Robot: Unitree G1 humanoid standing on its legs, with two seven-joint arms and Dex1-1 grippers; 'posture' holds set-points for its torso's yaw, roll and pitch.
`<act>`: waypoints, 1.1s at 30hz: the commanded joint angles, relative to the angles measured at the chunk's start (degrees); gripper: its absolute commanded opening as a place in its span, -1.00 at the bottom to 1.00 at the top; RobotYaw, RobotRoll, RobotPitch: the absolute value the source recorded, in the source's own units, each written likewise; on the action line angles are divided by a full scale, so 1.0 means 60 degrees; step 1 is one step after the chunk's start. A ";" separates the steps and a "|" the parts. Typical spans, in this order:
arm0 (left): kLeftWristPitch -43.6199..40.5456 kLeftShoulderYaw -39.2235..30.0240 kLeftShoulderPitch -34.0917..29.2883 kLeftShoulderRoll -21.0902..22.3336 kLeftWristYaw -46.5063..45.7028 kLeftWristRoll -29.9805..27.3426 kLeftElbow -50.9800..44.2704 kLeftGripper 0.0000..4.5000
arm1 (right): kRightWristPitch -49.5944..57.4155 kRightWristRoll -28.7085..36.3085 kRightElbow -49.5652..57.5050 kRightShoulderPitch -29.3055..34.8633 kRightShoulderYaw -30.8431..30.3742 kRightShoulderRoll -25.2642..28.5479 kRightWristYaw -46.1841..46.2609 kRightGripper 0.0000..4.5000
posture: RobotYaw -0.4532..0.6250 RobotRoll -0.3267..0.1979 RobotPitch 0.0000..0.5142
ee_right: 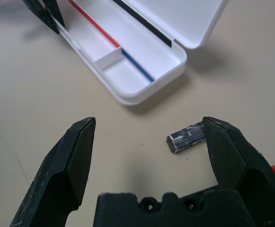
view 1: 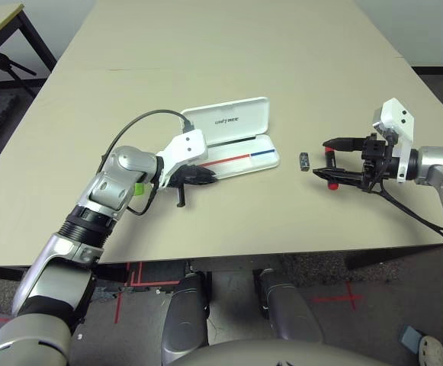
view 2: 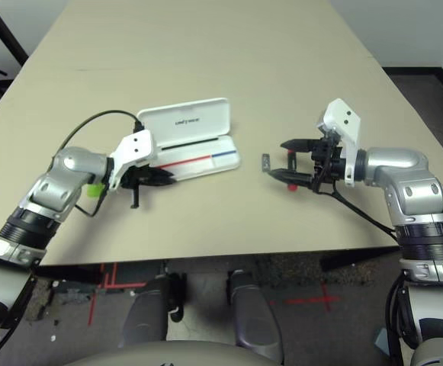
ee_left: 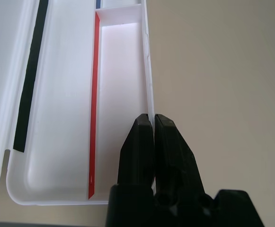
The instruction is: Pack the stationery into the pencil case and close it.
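Note:
The white pencil case [view 1: 245, 161] lies open mid-table, its lid [view 1: 229, 119] folded back and a red-and-blue line inside. My left gripper [view 1: 210, 177] is shut at the case's near left end, its fingers [ee_left: 142, 142] pinching the front wall. The lime-green bar [view 1: 139, 188] peeks out behind that forearm. A tiny dark clip-like piece [view 1: 304, 161] lies right of the case, just off my right gripper [view 1: 322, 158], which stands open and holds nothing. The red marker [view 1: 332, 184] lies under the right gripper, mostly hidden.
A black cable [view 1: 141, 122] loops from my left wrist over the table. The table's front edge [view 1: 282, 252] runs close below both grippers. A black stand [view 1: 8, 65] is off the table at the far left.

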State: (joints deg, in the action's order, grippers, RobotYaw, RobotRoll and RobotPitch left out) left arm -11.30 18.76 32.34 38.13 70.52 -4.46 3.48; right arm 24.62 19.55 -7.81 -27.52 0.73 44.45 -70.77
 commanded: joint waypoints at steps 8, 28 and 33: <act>0.0544 -0.0078 -0.0887 0.0346 0.0397 -0.0059 -0.0394 -0.99 | -0.0106 -0.0196 0.0289 0.0175 -0.0641 0.0199 -0.0443 1.00 | -0.42 0.25 -0.35; -0.0095 -0.0331 -0.1712 0.0544 0.0122 -0.0135 -0.1192 -0.99 | -0.0410 -0.0379 0.0141 0.0020 -0.0904 0.0030 -0.0405 1.00 | -0.40 0.25 -0.36; -0.0266 -0.0357 -0.1841 0.0502 -0.0059 -0.0147 -0.1404 -0.63 | -0.0524 -0.0440 0.0023 -0.0080 -0.0911 -0.0024 -0.0388 1.00 | -0.39 0.25 -0.37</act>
State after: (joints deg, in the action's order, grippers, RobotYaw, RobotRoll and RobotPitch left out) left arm -12.25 16.84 22.13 40.86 70.56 -4.89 -3.77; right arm 22.08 17.59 -7.15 -27.80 -3.84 44.34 -72.96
